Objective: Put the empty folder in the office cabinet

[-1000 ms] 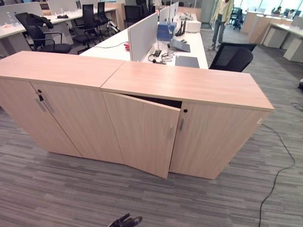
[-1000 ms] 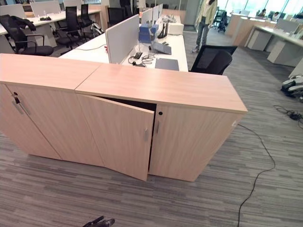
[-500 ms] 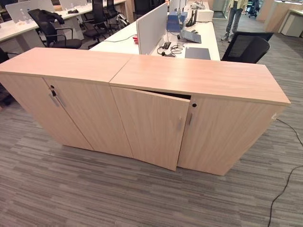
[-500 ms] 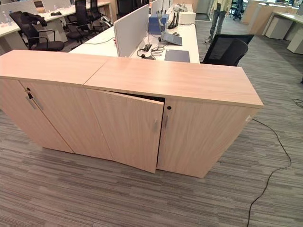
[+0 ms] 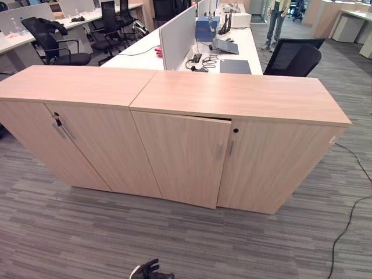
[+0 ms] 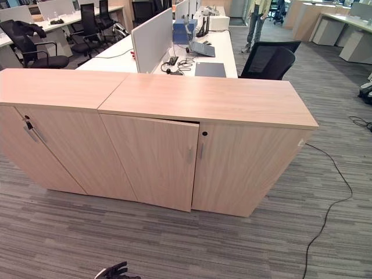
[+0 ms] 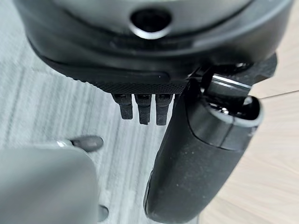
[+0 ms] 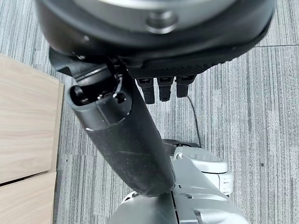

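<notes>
The light wood office cabinet (image 5: 238, 96) stands in front of me, its left door (image 5: 180, 157) almost closed, with only a thin dark gap along the door's top edge. A slim metal handle (image 5: 220, 151) sits at the door's right edge. My left hand (image 5: 152, 270) hangs low over the carpet, well short of the cabinet; its own wrist view shows the left hand (image 7: 140, 60) open and holding nothing, thumb (image 7: 196, 158) straight. My right hand (image 8: 154, 42) also hangs open and empty over the carpet beside the cabinet's wood.
A second matching cabinet (image 5: 70, 84) joins on the left, a key (image 5: 58, 122) in its door. Behind stand a white desk (image 5: 192, 52) with dividers and a black office chair (image 5: 293, 58). A person (image 5: 276, 17) stands far back. Grey carpet (image 5: 192, 238) lies between me and the cabinets.
The cabinet door has swung from clearly ajar to almost closed. The camera has shifted, and my left hand shows again at the lower edge.
</notes>
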Motion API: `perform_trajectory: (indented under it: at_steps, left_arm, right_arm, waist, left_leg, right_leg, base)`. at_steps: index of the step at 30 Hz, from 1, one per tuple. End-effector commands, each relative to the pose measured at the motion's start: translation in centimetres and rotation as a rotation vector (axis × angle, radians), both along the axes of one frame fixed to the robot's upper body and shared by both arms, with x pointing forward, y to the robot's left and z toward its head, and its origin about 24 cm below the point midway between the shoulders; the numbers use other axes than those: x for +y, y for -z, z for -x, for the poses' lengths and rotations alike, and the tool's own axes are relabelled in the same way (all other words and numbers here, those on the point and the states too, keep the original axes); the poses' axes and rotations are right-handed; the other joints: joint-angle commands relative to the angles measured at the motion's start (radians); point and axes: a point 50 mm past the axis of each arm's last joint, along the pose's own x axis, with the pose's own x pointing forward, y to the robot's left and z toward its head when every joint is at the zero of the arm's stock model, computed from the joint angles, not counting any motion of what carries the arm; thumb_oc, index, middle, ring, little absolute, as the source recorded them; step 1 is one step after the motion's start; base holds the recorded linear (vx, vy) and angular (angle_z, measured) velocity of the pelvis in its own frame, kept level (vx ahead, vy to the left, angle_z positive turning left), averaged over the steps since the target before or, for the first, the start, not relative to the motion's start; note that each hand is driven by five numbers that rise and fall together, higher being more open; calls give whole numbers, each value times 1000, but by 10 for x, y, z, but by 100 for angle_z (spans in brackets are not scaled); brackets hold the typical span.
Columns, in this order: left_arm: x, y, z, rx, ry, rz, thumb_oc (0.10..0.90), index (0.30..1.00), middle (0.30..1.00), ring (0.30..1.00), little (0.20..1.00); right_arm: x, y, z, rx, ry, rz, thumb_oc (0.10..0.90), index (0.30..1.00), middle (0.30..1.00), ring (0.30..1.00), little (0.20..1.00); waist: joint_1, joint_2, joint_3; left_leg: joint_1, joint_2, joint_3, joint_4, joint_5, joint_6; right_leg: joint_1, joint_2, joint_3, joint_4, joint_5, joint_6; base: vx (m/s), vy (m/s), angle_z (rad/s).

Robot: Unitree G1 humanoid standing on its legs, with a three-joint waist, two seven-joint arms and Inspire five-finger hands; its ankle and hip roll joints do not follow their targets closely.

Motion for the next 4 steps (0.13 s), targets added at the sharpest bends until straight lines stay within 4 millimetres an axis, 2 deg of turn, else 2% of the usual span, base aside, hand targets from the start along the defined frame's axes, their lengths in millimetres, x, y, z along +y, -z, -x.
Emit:
perform_trajectory:
  at_steps: [1,4]
  left_arm:
    - [-3,1,-5,-16,-73,40,800,900,900,900,900]
    - [4,4,12,42,-143,26,800,900,900,900,900]
  right_arm:
    - [11,2,-17,-14,-49,-30,800,900,900,900,900]
    - [15,3,-14,-8,-42,-39,800,900,900,900,900]
  waist:
    - [-6,-4,-31]
    - [1,-9,-31]
  left_leg:
    - [-20,-62,-28,-7,-82,9]
    - [-18,-63,-30,-7,-82,10]
  right_leg:
    - [27,31,-12,11,-121,43]
    - [31,30,-12,7,-120,44]
  base:
    - [50,17,-22]
    - [28,-2,-11]
